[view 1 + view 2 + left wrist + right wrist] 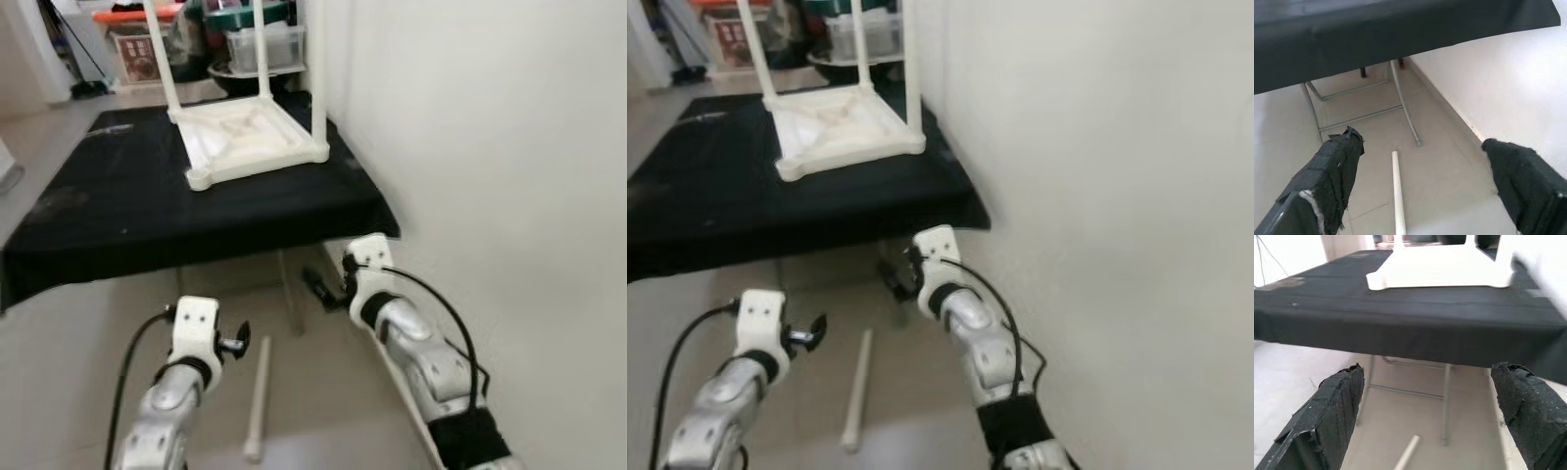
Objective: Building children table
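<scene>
A white children's table point(250, 137) lies upside down on a black-covered table point(108, 211), near its far right corner, with three white legs point(263, 49) pointing up. A loose white leg point(259, 397) lies on the floor in front, between my two arms. My left gripper point(1420, 142) hangs open above the floor, and the loose leg point(1397, 191) lies below and between its fingers. My right gripper point(1427, 371) is open and empty, held low in front of the black table's edge point(1415, 338), facing the upturned table point(1440, 271).
A white wall point(490, 147) runs close along the right side. Thin metal folding legs point(1403, 103) stand under the black table. Plastic boxes and clutter point(265, 44) sit behind it. Pale tiled floor point(88, 323) lies open to the left.
</scene>
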Controlling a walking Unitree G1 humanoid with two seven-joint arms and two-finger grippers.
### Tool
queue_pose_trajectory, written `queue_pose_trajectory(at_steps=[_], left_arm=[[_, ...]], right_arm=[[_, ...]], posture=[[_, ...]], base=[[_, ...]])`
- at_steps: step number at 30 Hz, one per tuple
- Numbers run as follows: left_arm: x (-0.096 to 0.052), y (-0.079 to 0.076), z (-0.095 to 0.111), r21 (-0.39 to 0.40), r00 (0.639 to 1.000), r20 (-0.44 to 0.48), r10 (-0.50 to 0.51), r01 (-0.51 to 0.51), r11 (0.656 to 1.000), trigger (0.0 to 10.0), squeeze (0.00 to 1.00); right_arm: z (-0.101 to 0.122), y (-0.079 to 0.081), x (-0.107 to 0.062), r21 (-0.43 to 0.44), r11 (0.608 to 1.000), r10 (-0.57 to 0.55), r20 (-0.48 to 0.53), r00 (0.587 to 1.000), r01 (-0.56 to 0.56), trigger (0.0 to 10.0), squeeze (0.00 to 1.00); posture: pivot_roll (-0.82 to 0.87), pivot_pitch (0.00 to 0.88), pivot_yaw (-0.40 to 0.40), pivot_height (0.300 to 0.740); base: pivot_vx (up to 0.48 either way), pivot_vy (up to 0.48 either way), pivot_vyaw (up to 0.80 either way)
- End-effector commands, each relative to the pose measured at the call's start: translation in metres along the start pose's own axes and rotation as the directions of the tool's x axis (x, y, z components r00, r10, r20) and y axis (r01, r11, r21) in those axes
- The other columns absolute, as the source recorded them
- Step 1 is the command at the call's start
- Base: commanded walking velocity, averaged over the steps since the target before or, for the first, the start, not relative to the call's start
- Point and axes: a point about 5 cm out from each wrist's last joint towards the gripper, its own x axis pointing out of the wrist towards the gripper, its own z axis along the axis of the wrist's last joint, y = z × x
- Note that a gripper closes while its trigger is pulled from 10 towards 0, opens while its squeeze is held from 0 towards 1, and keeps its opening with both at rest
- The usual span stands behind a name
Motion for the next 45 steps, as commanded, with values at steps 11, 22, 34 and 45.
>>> queue_pose_trajectory(at_steps=[11,22,34,45], left_arm=[[-0.0017,0.0081,0.0015,0.000,0.999,0.017,0.037,-0.037,0.999,10.0,0.00],[-0.0021,0.0066,0.0029,0.004,0.999,0.033,0.030,-0.030,1.000,10.0,0.00],[-0.0008,0.0068,0.0044,-0.005,0.999,0.035,0.038,-0.038,0.999,10.0,0.00],[-0.0012,0.0063,0.0049,-0.017,0.998,0.044,0.040,-0.040,0.999,10.0,0.00]], right_arm=[[-0.0018,0.0107,-0.0006,-0.059,0.998,0.038,0.005,0.999,-0.038,10.0,0.00],[-0.0053,0.0122,-0.0025,-0.059,0.997,0.040,-0.005,0.999,-0.040,10.0,0.00],[-0.0035,0.0129,0.0000,-0.067,0.997,0.045,0.001,0.999,-0.044,10.0,0.00],[-0.0037,0.0107,-0.0013,-0.084,0.995,0.050,0.002,0.999,-0.050,10.0,0.00]], posture=[[0.08,0.000,-0.019,0.740],[0.08,0.000,-0.020,0.740],[0.08,0.000,-0.025,0.740],[0.08,0.000,-0.021,0.740]], base=[[0.000,0.000,0.00],[0.000,0.000,0.00],[0.000,-0.249,0.00],[0.000,0.000,0.07]])
